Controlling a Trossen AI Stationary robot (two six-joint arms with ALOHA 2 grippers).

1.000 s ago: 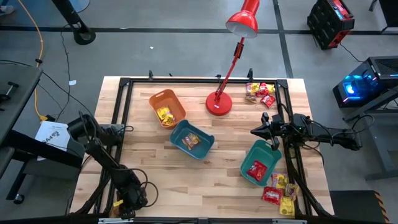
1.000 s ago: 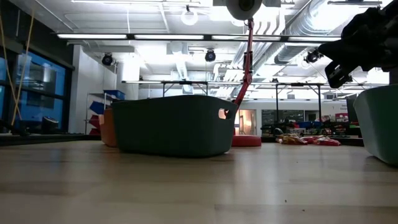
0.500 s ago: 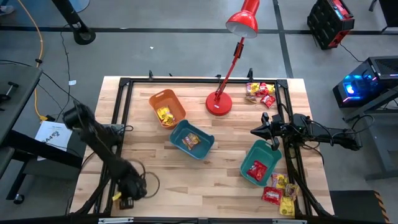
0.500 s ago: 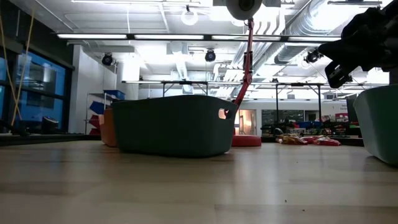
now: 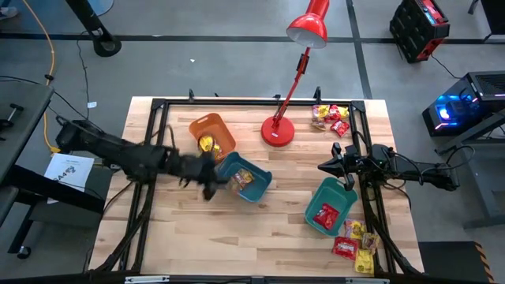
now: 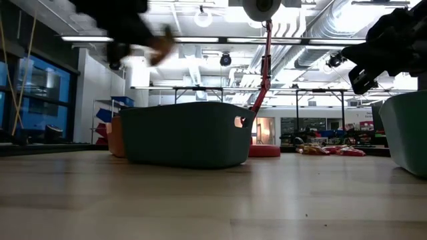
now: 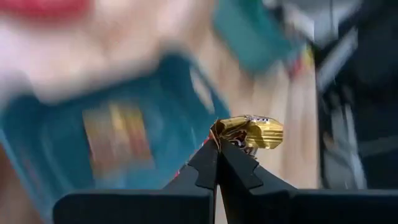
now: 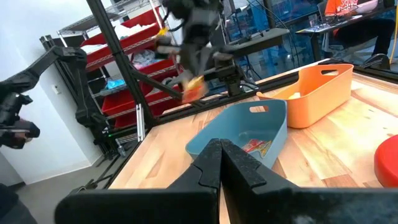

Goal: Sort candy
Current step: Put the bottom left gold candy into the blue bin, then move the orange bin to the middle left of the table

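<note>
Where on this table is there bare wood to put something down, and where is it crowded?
Bare wood runs along the near edge, below the middle teal bin and left of the right teal bin, and along the left side beside the orange bin. Crowded: loose candy piles at the far right corner and near right corner.

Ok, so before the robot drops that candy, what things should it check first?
1. Left gripper has the candy: ok, jaws shut on a gold-wrapped candy.
2. Arm is over a bin: cannot tell; it sits at the left edge of the middle teal bin, blurred by motion.
3. That bin has room: ok, only one candy shows inside.
4. Right colour bin: cannot tell; the orange bin holds yellow candies.
5. Right gripper out of the way: ok, shut, beside the other teal bin.
</note>
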